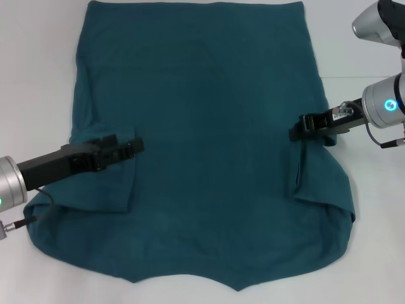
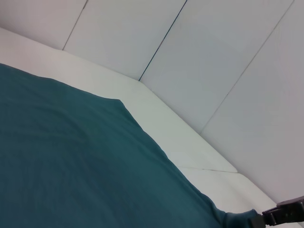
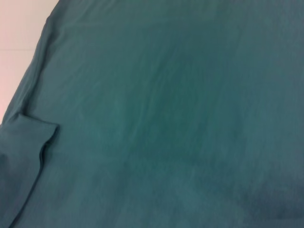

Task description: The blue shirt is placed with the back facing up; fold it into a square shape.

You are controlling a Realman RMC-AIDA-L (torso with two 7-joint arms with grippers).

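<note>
1. Nearest the robot lies the collar end of the blue shirt [image 1: 209, 152], its neckline making a shallow notch at the near edge. The garment is spread flat on the white counter [image 1: 38, 76] with its plain side up, which suits a fold made from the back.

2. A little farther out, both short sleeves are turned inward onto the body. Each forms a flap with a clear crease, so the outline is already closer to a rectangle. I judge the sleeve folds to be done or just being finished.

3. The left gripper [image 1: 130, 147] reaches in from the left edge and hovers above the top of the left sleeve flap, not pressing it. Its fingers are wide open and pinch no cloth.

4. The right gripper [image 1: 302, 130] mirrors it at the right edge, at the upper corner of the right sleeve flap. Its fingers sit against the fabric edge; whether open or closed I cannot tell.

5. Beyond the grippers the long body of the shirt runs smooth and unfolded to the hem at the far side. The right wrist view shows only this flat cloth and one sleeve crease.

6. Making a square probably still calls for folding hem toward collar.
</note>
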